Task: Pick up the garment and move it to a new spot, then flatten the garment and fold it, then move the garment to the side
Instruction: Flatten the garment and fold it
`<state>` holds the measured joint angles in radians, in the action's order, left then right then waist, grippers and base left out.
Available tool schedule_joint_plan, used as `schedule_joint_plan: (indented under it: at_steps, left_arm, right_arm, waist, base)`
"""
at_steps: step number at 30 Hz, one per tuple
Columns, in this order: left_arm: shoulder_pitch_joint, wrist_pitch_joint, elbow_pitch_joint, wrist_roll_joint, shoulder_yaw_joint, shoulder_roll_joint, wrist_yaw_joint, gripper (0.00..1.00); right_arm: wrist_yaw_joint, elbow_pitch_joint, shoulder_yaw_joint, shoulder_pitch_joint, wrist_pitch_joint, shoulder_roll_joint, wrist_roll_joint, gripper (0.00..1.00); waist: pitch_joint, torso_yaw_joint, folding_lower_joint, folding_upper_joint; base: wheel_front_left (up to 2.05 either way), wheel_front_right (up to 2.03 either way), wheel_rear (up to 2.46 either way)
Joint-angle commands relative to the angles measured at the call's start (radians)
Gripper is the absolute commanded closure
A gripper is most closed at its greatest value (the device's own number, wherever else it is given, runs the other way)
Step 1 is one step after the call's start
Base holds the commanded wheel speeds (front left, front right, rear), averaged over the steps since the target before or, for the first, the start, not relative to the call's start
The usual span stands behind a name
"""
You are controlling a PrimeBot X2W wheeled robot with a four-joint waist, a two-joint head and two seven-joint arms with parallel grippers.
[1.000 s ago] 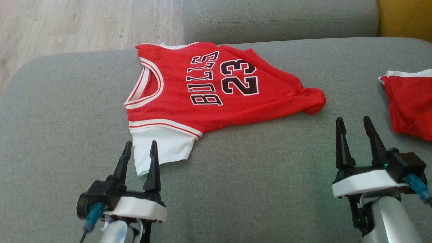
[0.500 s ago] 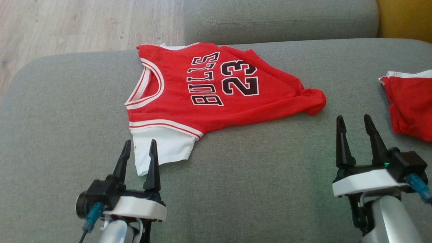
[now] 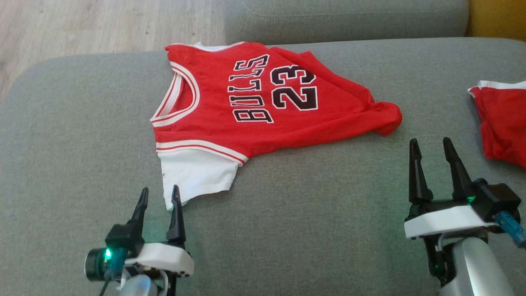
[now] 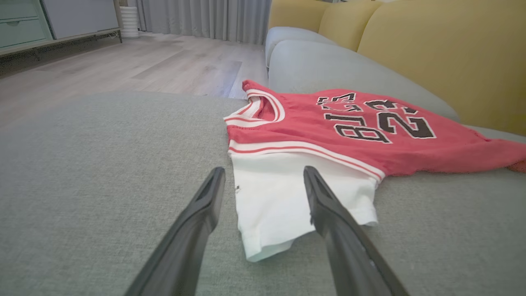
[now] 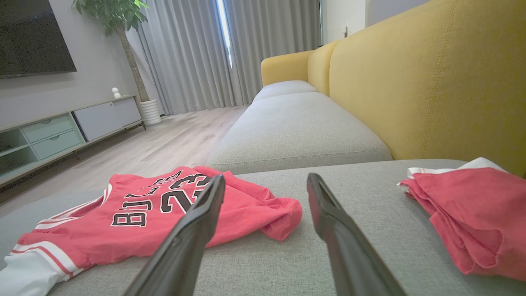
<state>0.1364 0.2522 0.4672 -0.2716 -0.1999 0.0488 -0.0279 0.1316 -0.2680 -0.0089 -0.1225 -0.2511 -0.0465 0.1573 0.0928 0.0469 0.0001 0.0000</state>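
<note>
Red jersey [image 3: 263, 102] is being shown spread on grey sofa cushion [image 3: 308, 213]. Fingers of left gripper [image 3: 160, 188] are being held apart just before its white sleeve [image 3: 197, 176]; fingers of right gripper [image 3: 429, 139] likewise apart, empty.

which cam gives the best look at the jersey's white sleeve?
Left wrist view: the white sleeve fills the foreground, hem and edges clear, seen between the fingers of the open left gripper. Head view shows it smaller, just beyond that gripper. Right wrist view has a cropped corner at bottom left.
</note>
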Motion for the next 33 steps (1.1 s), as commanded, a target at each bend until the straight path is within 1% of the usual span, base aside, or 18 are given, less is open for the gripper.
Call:
schedule_joint_plan:
  at_steps: [1, 5, 9, 15, 21, 28, 29, 31, 33]
  left_arm:
    - [0.068, 0.002, 0.004, 0.012, 0.036, 0.011, -0.012, 0.0]
    - [0.101, -0.022, 0.059, 0.015, 0.037, 0.018, -0.023, 0.0]
    - [0.139, -0.062, 0.118, 0.015, 0.023, 0.027, -0.012, 0.0]
    - [0.187, -0.126, 0.199, 0.016, 0.023, 0.039, -0.036, 0.0]
    - [0.225, -0.171, 0.265, 0.01, 0.021, 0.051, -0.042, 0.0]
    - [0.245, -0.23, 0.33, -0.001, 0.009, 0.053, -0.034, 0.0]
    - [0.245, -0.238, 0.336, -0.004, 0.006, 0.052, -0.03, 0.05]
    - [0.245, -0.251, 0.346, -0.007, 0.0, 0.052, -0.018, 1.0]
    - [0.246, -0.248, 0.349, -0.011, -0.003, 0.052, -0.012, 1.0]
  right_arm:
    - [-0.001, 0.037, 0.025, -0.024, -0.011, -0.004, 0.007, 0.0]
    - [-0.001, 0.038, 0.027, -0.028, -0.011, -0.004, 0.006, 0.0]
    - [-0.001, 0.042, 0.032, -0.036, -0.011, -0.004, 0.006, 0.0]
    - [-0.001, 0.043, 0.034, -0.049, -0.011, -0.004, 0.016, 0.0]
    - [-0.001, 0.045, 0.034, -0.056, -0.011, -0.004, 0.021, 0.0]
    - [-0.001, 0.047, 0.027, -0.064, -0.011, -0.004, 0.024, 0.0]
    - [-0.001, 0.047, 0.026, -0.065, -0.011, -0.004, 0.024, 0.0]
    - [-0.001, 0.046, 0.026, -0.065, -0.011, -0.004, 0.024, 0.0]
    - [-0.001, 0.044, 0.024, -0.066, -0.011, -0.004, 0.024, 0.0]
  waist:
    - [0.01, 0.002, -0.0001, 0.0]
    - [0.022, 0.004, -0.0001, 0.0]
    - [0.038, 0.0, -0.0001, 0.0]
    - [0.061, -0.015, -0.0001, 0.0]
    - [0.078, -0.03, -0.0001, 0.0]
    - [0.085, -0.039, -0.0001, 0.0]
    - [0.085, -0.039, -0.0001, 0.0]
    - [0.082, -0.038, -0.0001, 0.0]
    - [0.078, -0.038, -0.0001, 0.0]
  base:
    - [0.0, 0.0, 0.0]
    - [0.0, 0.0, 0.0]
    - [0.0, 0.0, 0.0]
    - [0.0, 0.0, 0.0]
    - [0.0, 0.0, 0.0]
    - [0.0, 0.0, 0.0]
    - [0.0, 0.0, 0.0]
    - [0.0, 0.0, 0.0]
    - [0.0, 0.0, 0.0]
